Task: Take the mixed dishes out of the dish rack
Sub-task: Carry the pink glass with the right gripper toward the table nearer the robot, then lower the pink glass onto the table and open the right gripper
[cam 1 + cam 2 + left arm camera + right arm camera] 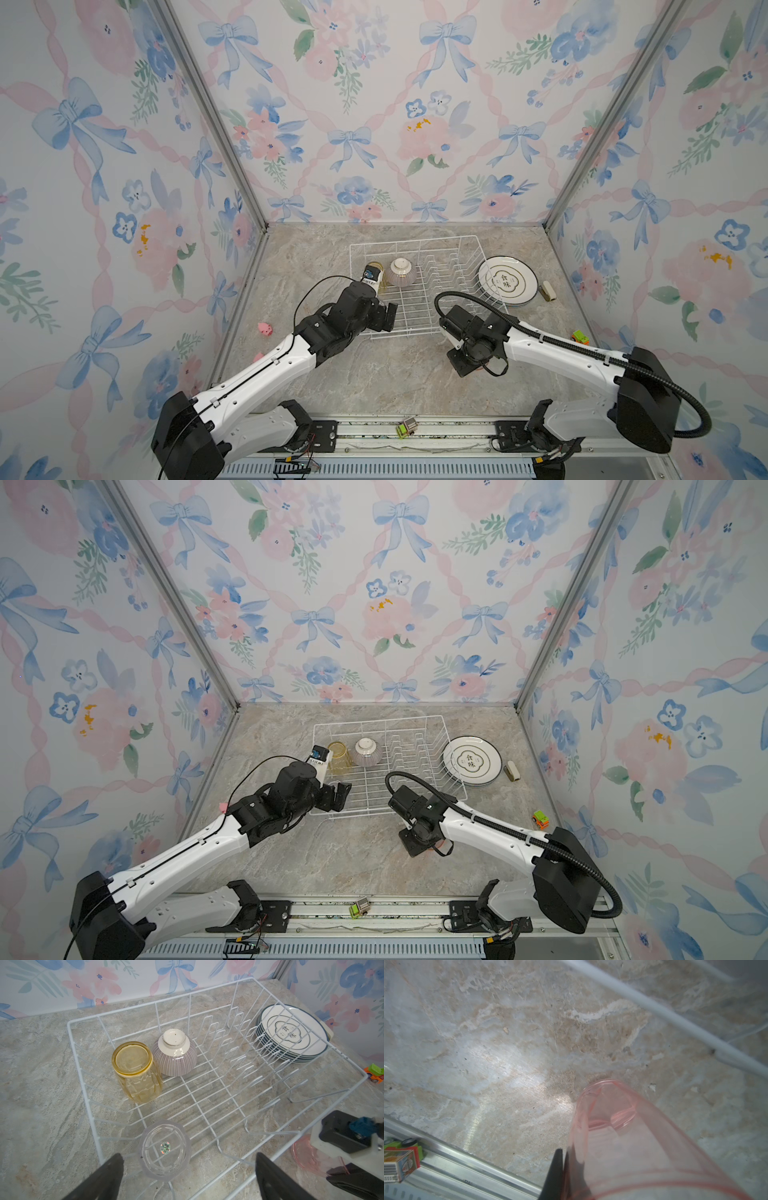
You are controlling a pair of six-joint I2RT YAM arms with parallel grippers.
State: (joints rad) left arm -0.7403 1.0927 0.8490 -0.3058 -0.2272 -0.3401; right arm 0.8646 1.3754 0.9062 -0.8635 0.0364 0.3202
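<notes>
Top views: the dish rack point(411, 309) stands at the back middle of the marble-pattern table point(374, 386); at its left end a yellow tumbler point(338, 756) and a ribbed purplish bowl point(401, 272) rest mouth down, just beside each other; the stack of white plates point(507, 280) lies on the table just outside the rack's right wall. The left gripper point(386, 319) hangs over the rack's near left corner; the right gripper point(467, 365) points down at the table in front of the rack's near right corner, a trace of pink beneath it.

Left wrist view: the left gripper's jaws are spread wide and grasp nothing; a clear tumbler point(164, 1151) sits mouth down on the rack floor below the gap, apart from both fingers. The pink tumbler point(307, 1157) shows outside the rack, at the right gripper.

Right wrist view: the right gripper is clenched on the pink tumbler's wall; one finger point(555, 1167) presses outside, the other shows dark through the wall; the tumbler's base points at the table, outside the rack; contact with the table cannot be told. A toy truck point(400, 1161) sits on the aluminium rail point(467, 1167).
</notes>
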